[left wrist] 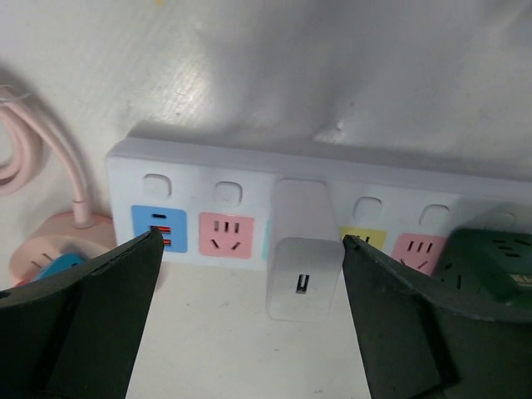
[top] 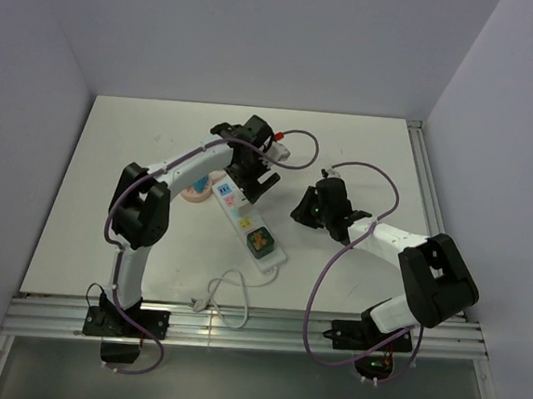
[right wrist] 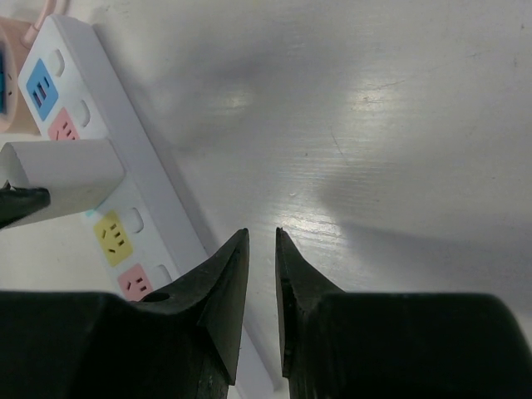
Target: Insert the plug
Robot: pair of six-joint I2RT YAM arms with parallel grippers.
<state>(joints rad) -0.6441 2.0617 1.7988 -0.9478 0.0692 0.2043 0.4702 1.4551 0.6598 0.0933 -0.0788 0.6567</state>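
The white plug (left wrist: 305, 266), a square USB charger block, sits seated in the white power strip (left wrist: 416, 179) between a pink socket and a yellow one. My left gripper (left wrist: 252, 238) stands open around it: the right finger is close beside the plug, the left finger well clear of it. From above, the left gripper (top: 250, 175) hovers over the far end of the strip (top: 246, 224). My right gripper (right wrist: 262, 233) is shut on nothing, over bare table right of the strip (right wrist: 158, 208), with the plug (right wrist: 66, 179) off to its left. It (top: 305, 212) is low beside the strip.
A dark green adapter (top: 261, 241) occupies the strip's near end. A pink round device (top: 197, 189) with a pink cord lies left of the strip. The strip's white cable (top: 230, 294) loops toward the table's front edge. A small white and red cable connector sits on the left arm's wrist.
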